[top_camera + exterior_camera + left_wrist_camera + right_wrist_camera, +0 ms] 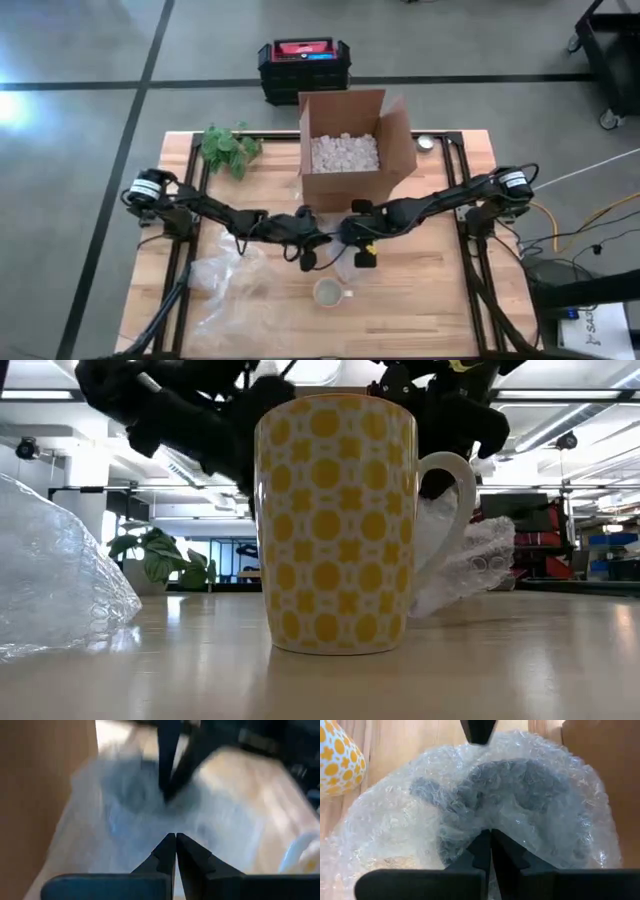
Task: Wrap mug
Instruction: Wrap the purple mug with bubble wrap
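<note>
One yellow-patterned white ceramic mug (329,292) stands upright on the wooden tabletop (430,300), rigid, glazed, likely slippery and breakable; best steadied by its handle. Behind it, the right tool (364,256) alone pinches one small sheet of clear bubble wrap (485,815), light and floppy. A second crumpled sheet (225,290) lies near.
</note>
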You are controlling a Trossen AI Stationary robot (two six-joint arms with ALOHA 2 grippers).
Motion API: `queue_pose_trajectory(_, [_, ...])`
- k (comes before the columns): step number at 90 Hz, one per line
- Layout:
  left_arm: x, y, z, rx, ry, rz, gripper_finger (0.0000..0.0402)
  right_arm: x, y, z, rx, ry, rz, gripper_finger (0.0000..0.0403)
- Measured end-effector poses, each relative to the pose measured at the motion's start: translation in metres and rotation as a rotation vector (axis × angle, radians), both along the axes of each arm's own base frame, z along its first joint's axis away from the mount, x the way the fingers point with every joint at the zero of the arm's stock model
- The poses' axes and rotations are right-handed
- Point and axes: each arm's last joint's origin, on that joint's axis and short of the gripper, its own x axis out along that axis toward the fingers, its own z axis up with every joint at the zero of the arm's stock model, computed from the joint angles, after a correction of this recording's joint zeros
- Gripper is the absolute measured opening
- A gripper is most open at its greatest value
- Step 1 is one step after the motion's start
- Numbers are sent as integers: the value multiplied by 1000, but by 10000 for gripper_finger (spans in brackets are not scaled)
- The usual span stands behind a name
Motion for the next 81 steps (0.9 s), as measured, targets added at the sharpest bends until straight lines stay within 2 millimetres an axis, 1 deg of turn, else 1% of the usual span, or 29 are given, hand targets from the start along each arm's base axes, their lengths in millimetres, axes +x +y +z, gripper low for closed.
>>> queue_pose_trajectory(11, [6,-1,9,18,-6,-8,0,5,2,-4,27,-30,-9,2])
queue_pose_trajectory(23, [9,-2,12,41,40,-16,0,13,4,-13,74,-46,-41,2])
queue_pose_trajectory(30, [10,-1,12,47,58,-14,0,16,4,-13,85,-62,-54,2])
queue_pose_trajectory(39, [11,1,9,51,71,-11,0,19,5,-12,95,-97,-63,2])
queue_pose_trajectory(47, [14,2,1,52,86,-6,0,19,5,-9,97,-114,-61,2])
queue_pose_trajectory(54, [18,1,-4,42,66,-18,0,19,3,-10,95,-108,-64,2])
queue_pose_trajectory(65, [22,1,-6,27,30,-38,0,18,2,-11,96,-91,-66,2])
queue_pose_trajectory(73, [22,3,-7,25,39,-35,0,18,2,-11,95,-94,-64,2])
queue_pose_trajectory(81, [21,7,-8,23,61,-27,0,17,2,-7,89,-103,-53,2])
